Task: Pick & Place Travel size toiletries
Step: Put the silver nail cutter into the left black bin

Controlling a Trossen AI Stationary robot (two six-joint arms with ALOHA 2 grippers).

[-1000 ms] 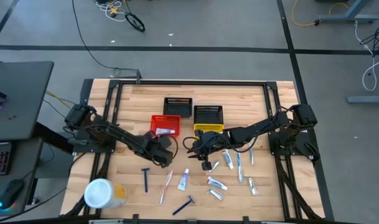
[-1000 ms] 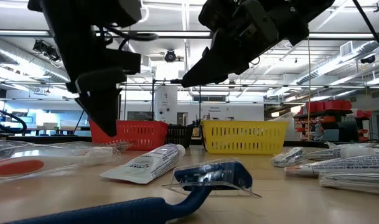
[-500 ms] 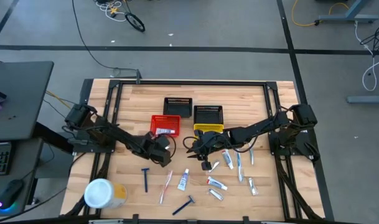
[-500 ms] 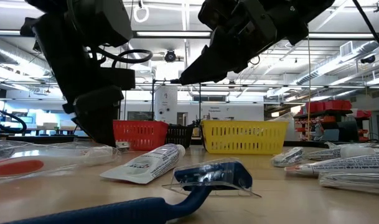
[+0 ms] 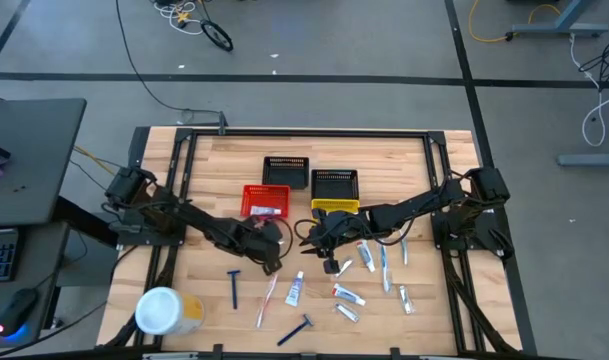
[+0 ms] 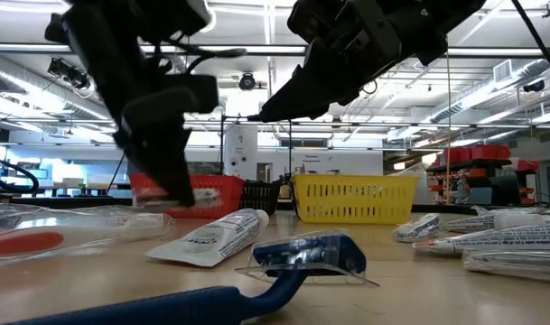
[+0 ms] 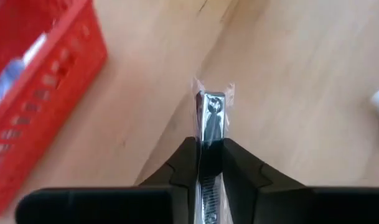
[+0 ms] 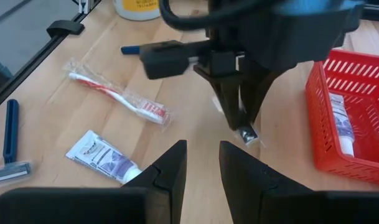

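Left wrist view alone reveals the left gripper point(image 7: 209, 155) clenched on a small shiny wrapped metal item point(image 7: 211, 118), just beside the red mesh basket point(image 7: 33, 93). Right gripper point(image 8: 201, 163) hovers nearby, fingers parted, empty.

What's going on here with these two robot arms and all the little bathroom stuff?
They are sorting travel toiletries into baskets. The left gripper has closed on a small wrapped metal item beside the red basket, which already holds a tube. The right gripper hangs open over the middle of the table, empty. Tubes, toothbrushes and razors lie loose on the wood, including a blue razor and a wrapped toothbrush.
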